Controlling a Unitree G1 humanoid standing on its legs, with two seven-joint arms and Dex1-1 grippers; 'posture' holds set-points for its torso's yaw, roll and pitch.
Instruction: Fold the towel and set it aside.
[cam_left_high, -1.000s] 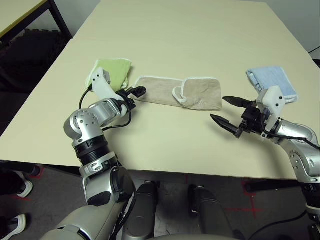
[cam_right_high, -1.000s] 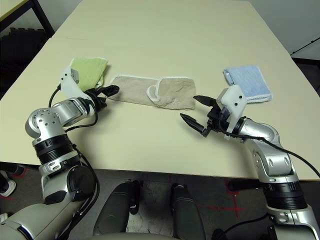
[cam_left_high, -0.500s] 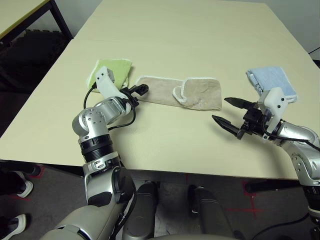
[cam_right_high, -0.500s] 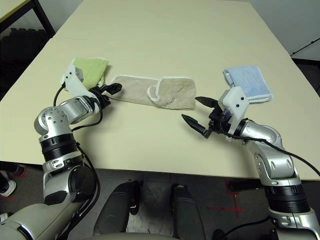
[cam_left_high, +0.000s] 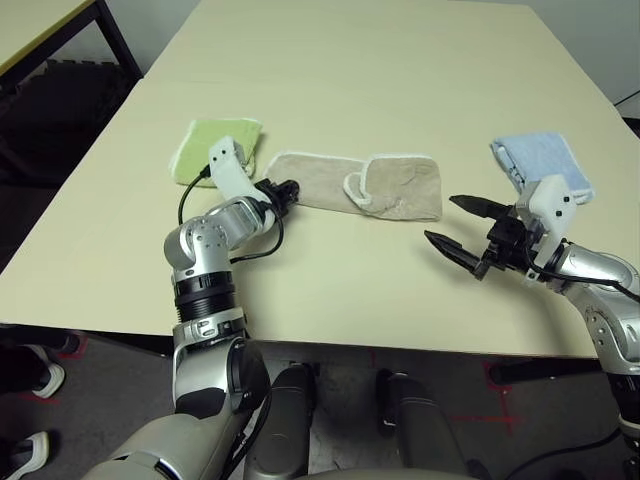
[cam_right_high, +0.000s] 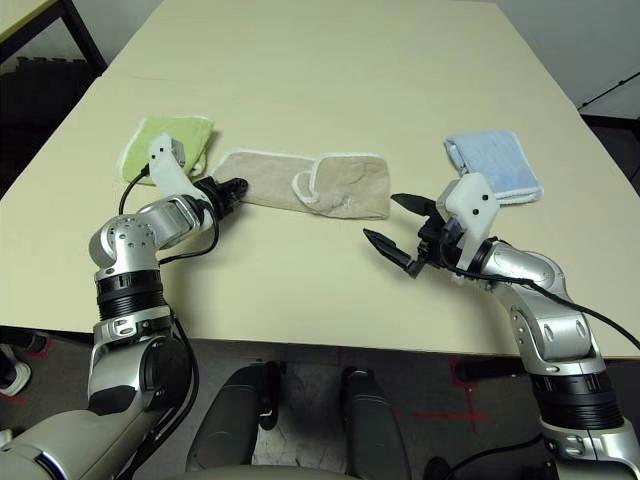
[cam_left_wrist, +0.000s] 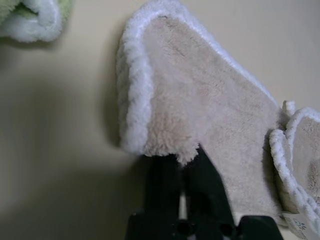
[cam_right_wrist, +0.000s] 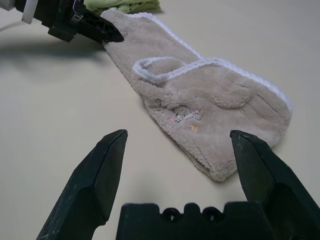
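Beige towel (cam_left_high: 355, 186) edge clamped in left gripper (cam_left_high: 287, 189) jaws; right gripper (cam_left_high: 458, 224) jaws spread.

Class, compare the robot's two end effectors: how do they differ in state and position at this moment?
The left end effector is shut on a corner of the beige towel; the right end effector is wide open, holding nothing. The left is at the towel's end by the green towel; the right hangs apart from the beige one, near the blue towel. Both have black fingers.
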